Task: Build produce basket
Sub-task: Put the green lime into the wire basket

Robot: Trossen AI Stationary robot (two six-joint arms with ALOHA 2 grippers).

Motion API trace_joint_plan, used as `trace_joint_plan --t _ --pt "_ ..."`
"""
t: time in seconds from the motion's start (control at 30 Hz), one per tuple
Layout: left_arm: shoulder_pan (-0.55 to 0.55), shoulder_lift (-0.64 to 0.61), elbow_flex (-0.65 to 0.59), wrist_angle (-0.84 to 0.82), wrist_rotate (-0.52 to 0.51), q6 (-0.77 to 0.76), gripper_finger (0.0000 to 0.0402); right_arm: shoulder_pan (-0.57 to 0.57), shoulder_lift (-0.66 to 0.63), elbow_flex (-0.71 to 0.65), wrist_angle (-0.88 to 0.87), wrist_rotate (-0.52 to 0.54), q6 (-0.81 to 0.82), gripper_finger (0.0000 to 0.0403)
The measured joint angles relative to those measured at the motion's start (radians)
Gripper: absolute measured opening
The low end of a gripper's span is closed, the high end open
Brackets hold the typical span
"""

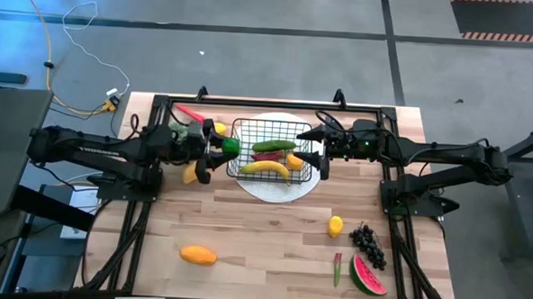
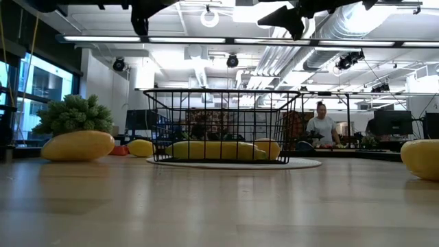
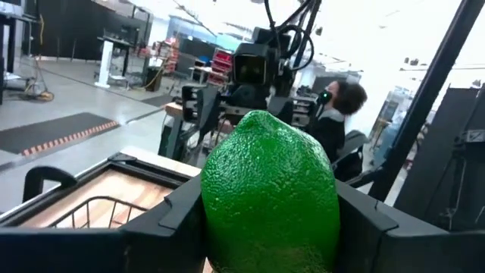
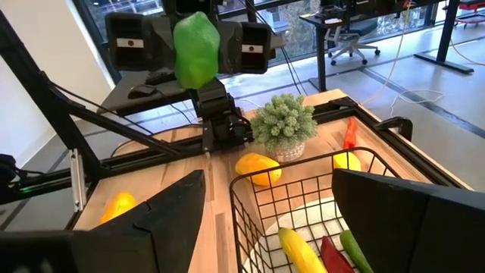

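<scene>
**Lime held at the basket's left edge**

I see the basket (image 1: pixel 271 150) on the white plate (image 1: pixel 274 188), holding banana (image 1: pixel 266 168) and cucumber (image 1: pixel 273 147). My left gripper (image 1: pixel 223 148) clamps the lime (image 3: pixel 269 197); my right gripper (image 1: pixel 322 156) hangs spread, empty, beside the basket.

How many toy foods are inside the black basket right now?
4: a green cucumber at the back, a red piece beside it, a yellow banana in front, a yellow-orange piece at the right end. More may be hidden.
</scene>
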Motion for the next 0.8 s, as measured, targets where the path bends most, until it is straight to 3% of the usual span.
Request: trace_joint_plan --t 0.8 --pt "0.000 0.000 0.002 -0.009 -0.007 0.008 0.0189 0.000 0.000 0.000 0.002 -0.001 -0.003 0.0271"
